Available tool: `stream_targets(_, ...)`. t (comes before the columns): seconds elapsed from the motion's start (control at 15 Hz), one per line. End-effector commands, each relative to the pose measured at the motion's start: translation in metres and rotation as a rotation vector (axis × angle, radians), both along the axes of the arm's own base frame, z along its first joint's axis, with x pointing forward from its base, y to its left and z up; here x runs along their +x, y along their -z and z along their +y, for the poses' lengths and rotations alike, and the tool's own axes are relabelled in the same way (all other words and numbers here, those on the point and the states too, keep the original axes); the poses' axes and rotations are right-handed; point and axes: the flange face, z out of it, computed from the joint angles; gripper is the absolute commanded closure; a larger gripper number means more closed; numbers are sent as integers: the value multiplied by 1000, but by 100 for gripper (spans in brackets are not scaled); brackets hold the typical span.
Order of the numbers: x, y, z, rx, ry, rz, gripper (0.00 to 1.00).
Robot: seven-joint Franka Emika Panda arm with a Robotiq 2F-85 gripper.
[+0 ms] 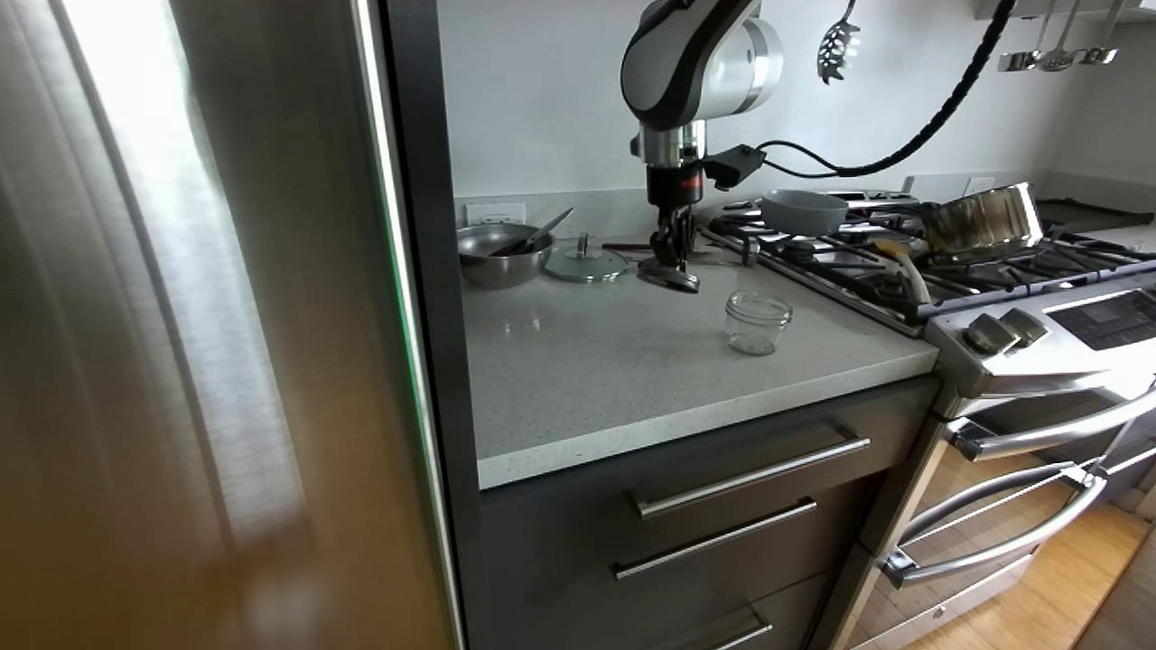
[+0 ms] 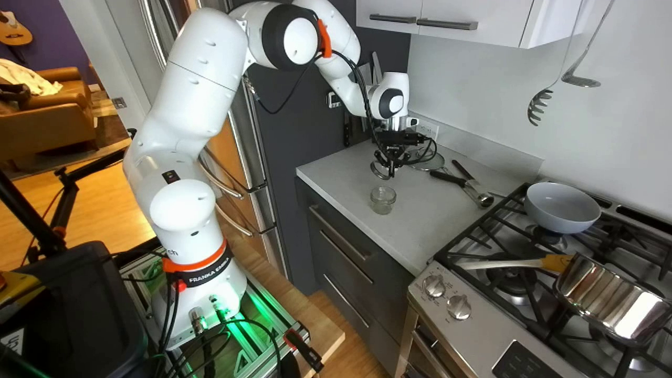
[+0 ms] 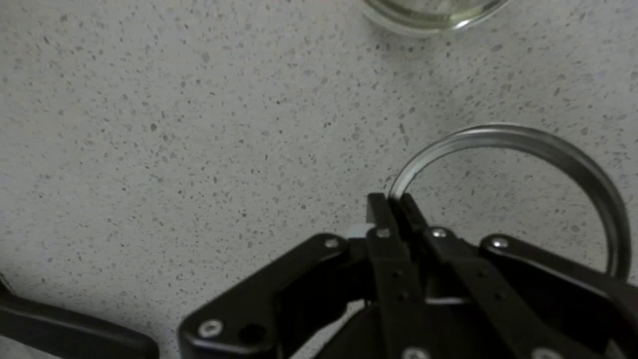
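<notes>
My gripper (image 3: 394,199) is shut on a thin silver metal ring (image 3: 498,135), pinching its near-left edge. The ring is open in the middle, and the speckled counter shows through it. In both exterior views the gripper (image 1: 675,257) (image 2: 389,169) points down at the counter with the ring (image 1: 682,280) (image 2: 375,171) at its tips. The ring does not touch the counter. A clear glass jar (image 1: 757,325) stands upright and lidless on the counter near the gripper, also in an exterior view (image 2: 382,200). The jar's edge (image 3: 428,25) shows at the wrist view's top.
A steel bowl (image 1: 495,266) with a utensil and a glass lid (image 1: 585,264) lie behind the gripper. Black-handled utensils (image 2: 449,177) lie nearby. The stove holds a pale bowl (image 1: 804,214) and a tilted steel pot (image 1: 983,224). A tall refrigerator (image 1: 226,361) borders the counter.
</notes>
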Motion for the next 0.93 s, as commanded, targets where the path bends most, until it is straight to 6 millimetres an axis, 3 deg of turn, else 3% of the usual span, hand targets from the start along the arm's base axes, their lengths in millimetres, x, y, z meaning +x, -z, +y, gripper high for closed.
stream_targets(0.0,-31,-9,8,-90,84,18,98)
stream_targets(0.47,-73,-13,2,-197,299,9,98)
stream_targets(0.87,-95,-32,-11,-231,412,-39,98)
